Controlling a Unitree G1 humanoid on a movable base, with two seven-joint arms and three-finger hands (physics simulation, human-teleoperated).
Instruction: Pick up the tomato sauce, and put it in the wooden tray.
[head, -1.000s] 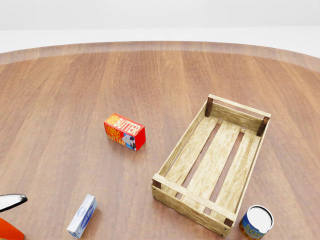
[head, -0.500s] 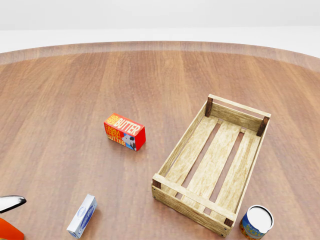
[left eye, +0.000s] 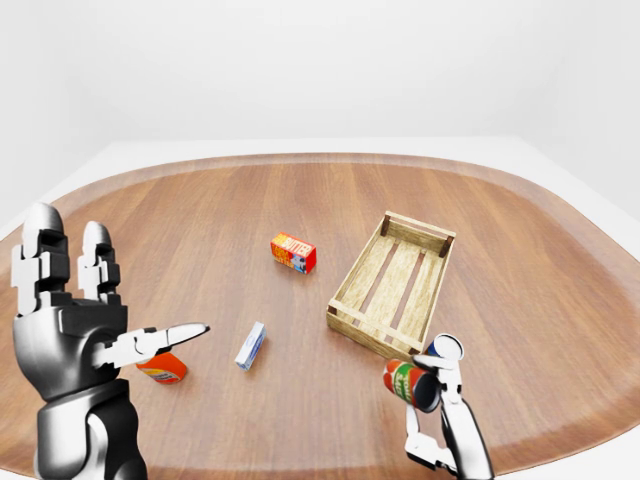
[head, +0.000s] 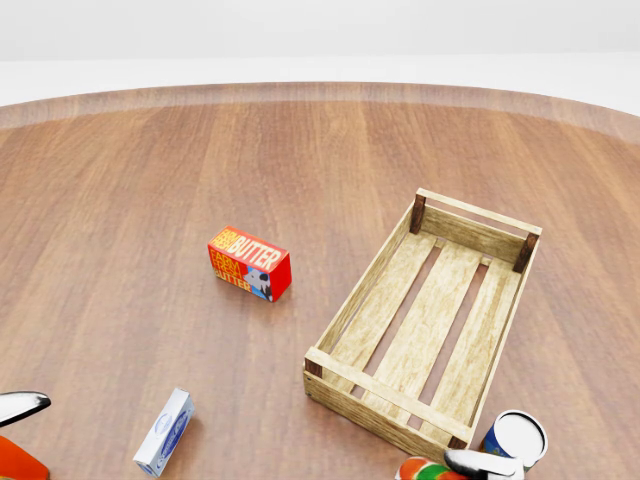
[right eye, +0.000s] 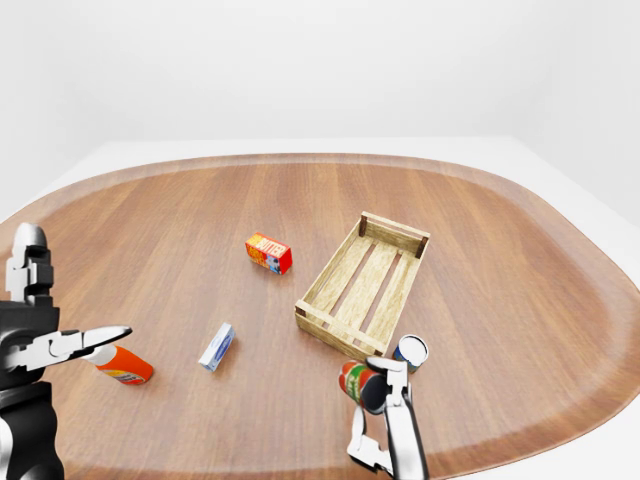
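over on the far left of the left-eye view, left hand (left eye: 75, 320) up and splayed, fingers spread wide, holding nothing. just beside its thumb tip on the table, an orange bottle (left eye: 163, 368) lying down, not part of the job. next along, a small blue and white carton (left eye: 250, 345) flat on the wood, then the red butter box (left eye: 293, 252) further up, well apart from everything. right of that, the wooden tray (left eye: 392, 282), slatted and bare inside, sitting at an angle with its near corner pointing toward the bottom of the view. low right: right hand (left eye: 432, 385) with fingers wrapped round the tomato sauce (left eye: 409, 384), a red can with a green band, tipped over sideways and lifted off the table, just below the tray's near end. right behind it, a blue can (right eye: 410, 352) with a white top standing next to the tray corner. looks like pick done, carry underway. for the next bit: probably best to raise the can enough to clear the tray's near wall, swing up and slightly left over the slats, steer clear of that blue can on the way, and lower close to the slats before letting go so no rolling or bouncing out.
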